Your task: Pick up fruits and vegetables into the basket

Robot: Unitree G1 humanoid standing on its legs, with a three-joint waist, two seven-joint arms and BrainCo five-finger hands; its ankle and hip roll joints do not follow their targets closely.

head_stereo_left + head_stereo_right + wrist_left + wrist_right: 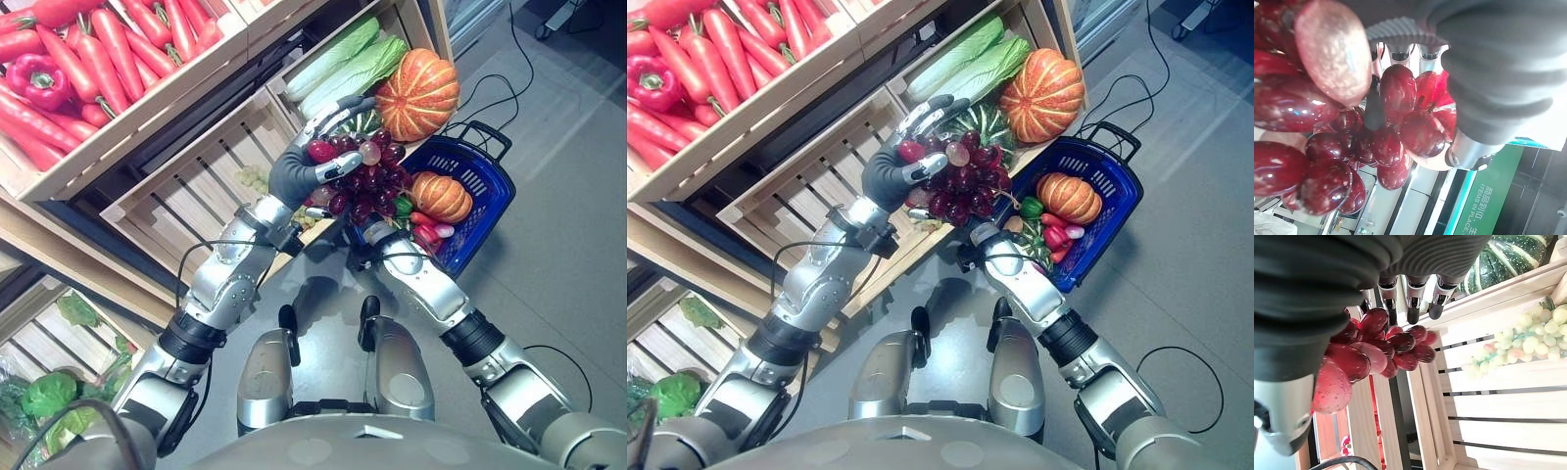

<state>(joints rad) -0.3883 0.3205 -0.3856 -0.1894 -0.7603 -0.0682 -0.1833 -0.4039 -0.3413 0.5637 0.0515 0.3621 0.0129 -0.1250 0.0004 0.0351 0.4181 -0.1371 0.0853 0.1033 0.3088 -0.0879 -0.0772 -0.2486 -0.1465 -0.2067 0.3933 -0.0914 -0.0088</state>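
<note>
The right robot hand [1400, 269] shows its dark ribbed cover with silver, dark-tipped fingers [1413, 308] reaching straight out, their tips just above a bunch of red grapes [1376, 352]. The bunch hangs close against the hand. Past it stands a pale wooden slatted crate [1488, 401], with a bunch of green grapes [1518, 342] lying inside. Beyond the crate's rim sits a dark green striped pumpkin [1508, 259].
</note>
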